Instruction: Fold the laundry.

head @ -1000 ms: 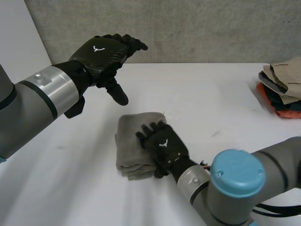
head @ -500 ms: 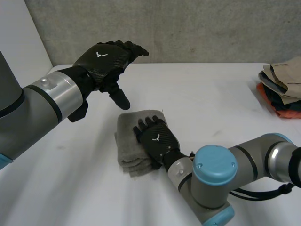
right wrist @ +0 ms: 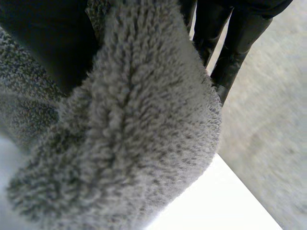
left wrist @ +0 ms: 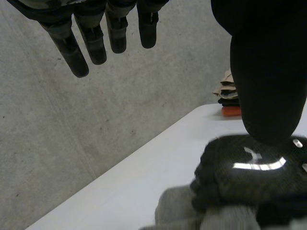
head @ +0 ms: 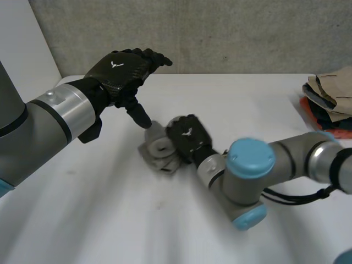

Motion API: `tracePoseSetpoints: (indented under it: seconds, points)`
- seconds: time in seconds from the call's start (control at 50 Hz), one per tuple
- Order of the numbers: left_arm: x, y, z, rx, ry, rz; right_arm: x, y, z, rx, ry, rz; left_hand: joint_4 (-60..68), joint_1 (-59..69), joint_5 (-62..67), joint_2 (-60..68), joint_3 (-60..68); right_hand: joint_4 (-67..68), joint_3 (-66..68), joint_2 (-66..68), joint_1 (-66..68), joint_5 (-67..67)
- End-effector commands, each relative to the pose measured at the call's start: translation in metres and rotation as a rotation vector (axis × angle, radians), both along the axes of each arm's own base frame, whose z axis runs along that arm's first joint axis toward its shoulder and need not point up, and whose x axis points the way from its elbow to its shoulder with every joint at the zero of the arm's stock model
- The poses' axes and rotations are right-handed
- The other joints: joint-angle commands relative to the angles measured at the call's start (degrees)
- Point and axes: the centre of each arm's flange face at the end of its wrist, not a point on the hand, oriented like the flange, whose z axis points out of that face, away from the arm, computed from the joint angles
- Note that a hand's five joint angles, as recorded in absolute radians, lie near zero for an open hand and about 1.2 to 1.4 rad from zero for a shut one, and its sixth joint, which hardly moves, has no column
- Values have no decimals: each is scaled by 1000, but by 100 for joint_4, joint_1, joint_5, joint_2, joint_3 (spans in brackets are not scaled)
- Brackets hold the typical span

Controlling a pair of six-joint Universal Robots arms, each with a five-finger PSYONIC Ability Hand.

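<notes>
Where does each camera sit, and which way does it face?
Head view: between and behind the arms, looking down at the white table; both arms show, left hand raised, right hand clutching a grey towel.
Left wrist view: on the left wrist, looking along its palm towards the concrete wall; its straight fingers hang in.
Right wrist view: on the right wrist, pressed close to the towel its fingers grip.
Shared: head and left wrist views both show the right hand, towel and pile of clothes.

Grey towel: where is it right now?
In the head view the grey towel is near the middle of the table, bunched in the fingers of the right hand, just below the thumb of the left hand.
</notes>
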Motion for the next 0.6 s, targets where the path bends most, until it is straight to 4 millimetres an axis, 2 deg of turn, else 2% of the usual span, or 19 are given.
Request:
tracePoseSetpoints:
  seconds: [0.02,0.1,0.16,0.18,0.22,0.3,0.32,0.38,0.4,0.46,0.48,0.56,0.6]
  points:
    - [0,0,1,-1,2,1,-69,-75,21,-11,14,-109,100,153,-2,104,61,1299,1383,1304,2736,1708]
    - [0,1,0,2,0,-2,-106,-105,31,-53,35,-85,83,136,-19,87,44,1299,1383,1304,2736,1708]
    - [-1,1,0,2,0,-5,-121,-119,39,-102,44,-42,83,136,-19,87,44,1299,1383,1304,2736,1708]
    - [-1,1,-1,3,0,-5,-131,-129,46,-140,46,-26,83,136,-19,87,44,1299,1383,1304,2736,1708]
    - [-1,2,-1,4,0,-9,-139,-139,56,-179,38,-15,83,136,-19,87,44,1299,1383,1304,2736,1708]
    - [-4,5,-1,5,6,-27,-154,-168,93,-304,4,-40,67,120,-35,70,27,1299,1383,1304,2736,1708]
    - [-5,6,0,4,8,-29,-163,-181,112,-367,-19,-62,50,103,-52,54,10,1299,1383,1304,2736,1708]
    - [-10,11,2,-5,23,-68,-181,-201,141,-465,-68,-104,50,103,-52,53,10,1299,1383,1304,2736,1708]
    - [-12,13,3,-9,27,-86,-197,-213,159,-519,-113,-144,50,103,-52,53,10,1299,1383,1304,2736,1708]
    - [-20,22,5,-12,36,-170,-225,-228,185,-592,-187,-200,50,103,-52,53,10,1299,1383,1304,2736,1708]
    - [-21,23,4,-8,38,-190,-243,-236,199,-631,-232,-224,66,119,-36,70,27,1299,1383,1304,2736,1708]
    - [-27,31,9,-1,63,-274,-274,-249,221,-678,-294,-239,83,136,-19,87,44,1299,1383,1304,2736,1708]
    - [-27,30,10,2,72,-277,-285,-254,223,-688,-296,-249,83,136,-19,87,44,1299,1383,1304,2736,1708]
